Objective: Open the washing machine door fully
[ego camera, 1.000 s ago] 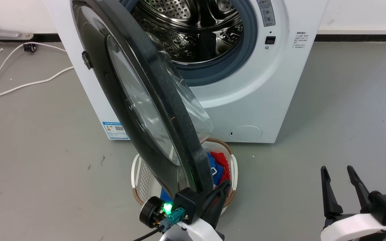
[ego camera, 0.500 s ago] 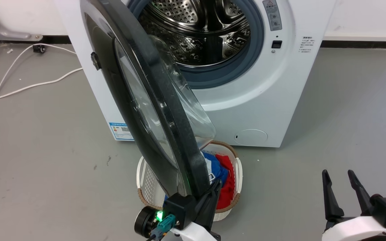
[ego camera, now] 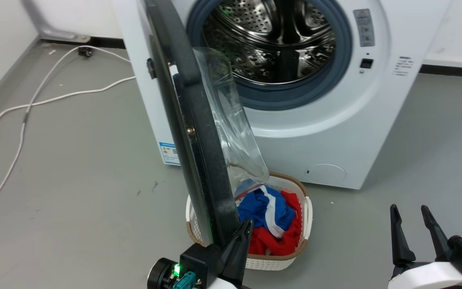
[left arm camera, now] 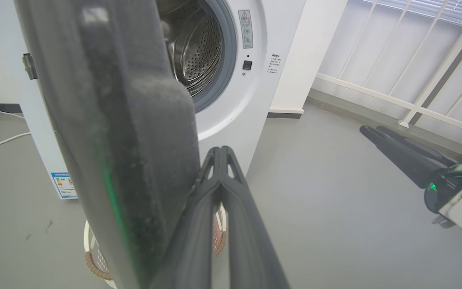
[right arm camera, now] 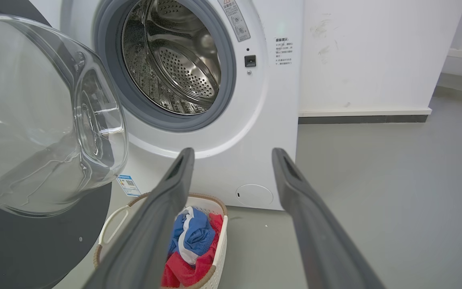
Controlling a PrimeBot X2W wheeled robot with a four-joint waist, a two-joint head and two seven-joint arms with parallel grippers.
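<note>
Seeing washing machine door (ego camera: 205, 160) swung well out from the white machine (ego camera: 335, 132) — near edge-on in head view. Hinge side at the left of the machine front, clear glass bowl (ego camera: 237, 132) bulging toward the steel drum opening (ego camera: 275, 40).

Got left gripper (left arm camera: 219, 154) with jaws pressed together, pinching nothing, laid against the door's dark rim on the bowl side, at the end of the door nearest the robot. Green glow from the wrist light along that rim.

Got right gripper (ego camera: 409, 208) with jaws spread and empty, low at the right, well apart from door and machine, aimed toward the machine front.

Below the door's near end: white basket (ego camera: 309, 208) on the floor (ego camera: 375, 192), just in front of the machine, holding blue, white and red clothes (ego camera: 271, 216) — partly hidden by the door in head view.

White cables (ego camera: 34, 102) on the grey floor, left of the machine.
</note>
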